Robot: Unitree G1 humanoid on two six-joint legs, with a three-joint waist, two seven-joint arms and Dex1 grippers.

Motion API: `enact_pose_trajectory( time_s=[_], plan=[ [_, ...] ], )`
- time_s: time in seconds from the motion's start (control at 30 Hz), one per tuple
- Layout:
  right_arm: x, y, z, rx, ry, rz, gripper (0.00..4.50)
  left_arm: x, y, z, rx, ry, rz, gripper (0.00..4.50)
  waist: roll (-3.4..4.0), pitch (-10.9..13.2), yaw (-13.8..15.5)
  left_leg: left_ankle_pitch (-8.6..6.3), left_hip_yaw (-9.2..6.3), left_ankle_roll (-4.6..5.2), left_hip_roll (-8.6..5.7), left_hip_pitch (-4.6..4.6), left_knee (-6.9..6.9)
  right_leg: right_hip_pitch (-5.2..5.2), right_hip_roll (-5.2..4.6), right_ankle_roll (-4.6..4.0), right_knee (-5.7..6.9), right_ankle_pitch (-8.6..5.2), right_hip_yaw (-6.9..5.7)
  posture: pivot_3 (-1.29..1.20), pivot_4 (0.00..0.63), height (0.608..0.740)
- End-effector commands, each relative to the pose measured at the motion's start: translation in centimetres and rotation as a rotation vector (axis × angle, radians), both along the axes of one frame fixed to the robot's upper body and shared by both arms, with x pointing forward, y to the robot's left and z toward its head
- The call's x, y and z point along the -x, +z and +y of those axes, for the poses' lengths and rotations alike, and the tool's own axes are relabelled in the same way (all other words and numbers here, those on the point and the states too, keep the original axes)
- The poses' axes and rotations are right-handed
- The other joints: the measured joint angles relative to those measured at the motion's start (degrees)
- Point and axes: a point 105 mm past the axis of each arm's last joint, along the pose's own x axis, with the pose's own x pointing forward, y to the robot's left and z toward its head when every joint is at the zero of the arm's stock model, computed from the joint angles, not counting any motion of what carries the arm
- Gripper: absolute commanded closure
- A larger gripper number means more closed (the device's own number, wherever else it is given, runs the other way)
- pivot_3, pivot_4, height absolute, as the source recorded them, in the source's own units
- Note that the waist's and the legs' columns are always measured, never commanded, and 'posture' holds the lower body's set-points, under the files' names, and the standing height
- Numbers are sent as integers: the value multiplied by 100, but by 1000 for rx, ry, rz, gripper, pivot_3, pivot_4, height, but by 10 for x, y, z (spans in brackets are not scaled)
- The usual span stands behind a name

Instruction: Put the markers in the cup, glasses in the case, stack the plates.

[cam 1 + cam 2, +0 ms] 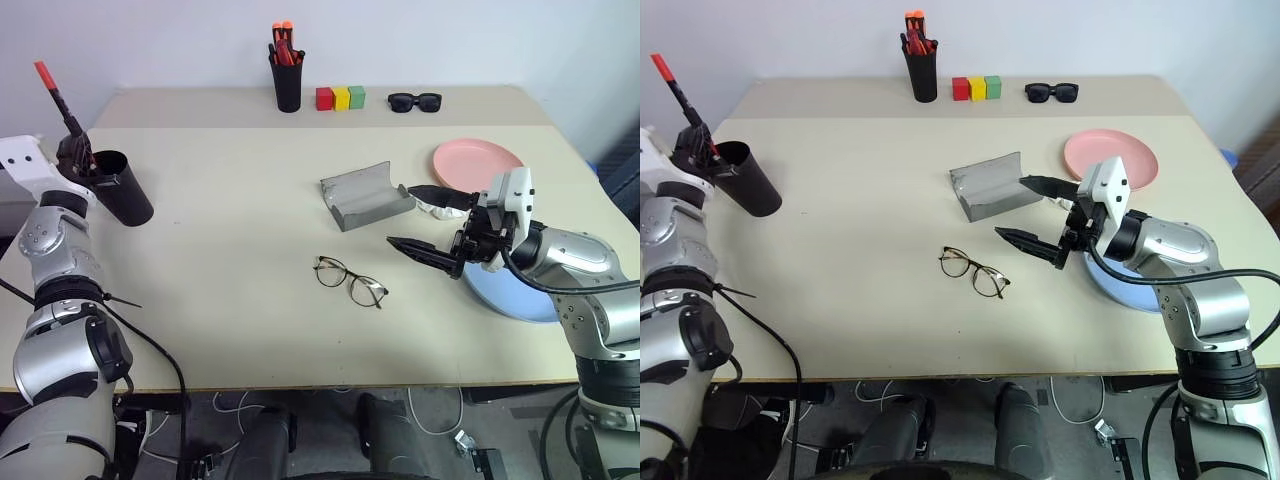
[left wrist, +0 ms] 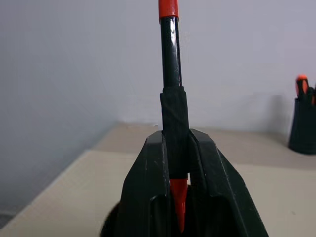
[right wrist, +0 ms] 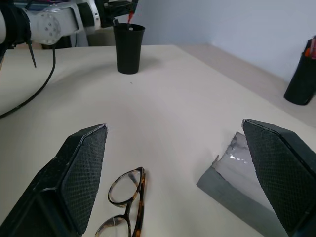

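The left gripper (image 1: 72, 140) pinches the red marker (image 1: 55, 95) by its black middle — light, stiff, slick — above the cup (image 1: 120, 187), while the right gripper (image 1: 432, 222) gapes wide.

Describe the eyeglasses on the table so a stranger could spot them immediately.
On the beige table, look near the middle, just in front of the open grey case. The eyeglasses lie there folded: thin dark wire frames with clear roundish lenses, unlike the chunky black sunglasses at the far edge.

Silver-grey jointed arms with black cables, white wrist housings, black two-fingered tools (image 1: 428, 219).
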Motion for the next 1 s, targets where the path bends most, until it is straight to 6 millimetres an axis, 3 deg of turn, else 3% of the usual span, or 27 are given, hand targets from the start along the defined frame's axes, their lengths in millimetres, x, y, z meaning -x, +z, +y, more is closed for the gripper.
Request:
enact_pose_trajectory(
  time_s=[0.03, 0.2, 0.27, 0.37, 0.5, 0.7, 0.77, 0.83, 1.0],
  plan=[
    [5, 12, -1, -5, 3, -53, 0, 8, 15, 3, -24, -5, -75, 3165, 0, 0, -34, 0, 0, 0, 0, 0, -1, 0, 0, 0, 0, 0, 0, 0, 150, 740],
    [3, 12, 0, -9, 6, -53, 0, 13, 28, 3, -44, -19, -129, 601, 0, 0, -38, 0, -1, 0, 0, 0, -1, -1, 0, 0, 0, 0, 0, 0, 150, 740],
    [2, 11, 0, -10, 7, -53, 0, 16, 33, 2, -37, -45, -163, 99, 0, 0, -38, 0, -1, 0, 0, 0, -1, -1, 0, 0, -1, 0, 0, 0, 150, 740],
    [0, 11, 0, -13, 4, -53, 0, 20, 40, -8, -63, -106, -195, 99, 0, 0, -42, 0, -1, 0, 1, 0, -1, -1, 0, 0, 0, 0, 1, 0, 150, 740],
    [-3, 10, -2, -9, -10, -51, 0, 19, 52, -41, -85, -272, -204, 99, 0, 0, -17, 0, -2, 0, 0, -2, 0, -1, -1, 0, 0, 0, 1, 0, 150, 740],
    [-12, 8, -6, -8, -47, -49, 0, 3, 62, -135, -139, -662, -102, 99, 0, 0, -26, 0, -4, 0, -1, -2, 2, 2, -1, 0, 0, 0, 1, 0, 150, 740],
    [-12, 7, -7, 0, -49, -49, 0, 2, 58, -166, -169, -803, -46, 99, 0, 0, -29, 0, -4, 0, -1, -2, 2, 2, 0, 0, 0, 0, 1, 0, 150, 740],
    [-11, 2, -8, 29, -50, -29, 0, 4, 47, -184, -187, -899, 22, 99, 1, 0, -53, 0, -3, 1, -2, -2, 1, 1, 0, 0, -1, 0, 1, 0, 150, 740],
    [-19, -8, -13, 58, -140, 60, 0, 19, 19, -200, -171, -1078, 161, 99, 3, 1, -157, -3, 1, 6, 3, 0, -7, -8, 4, -2, 0, -1, 3, 0, 150, 740]
  ],
)
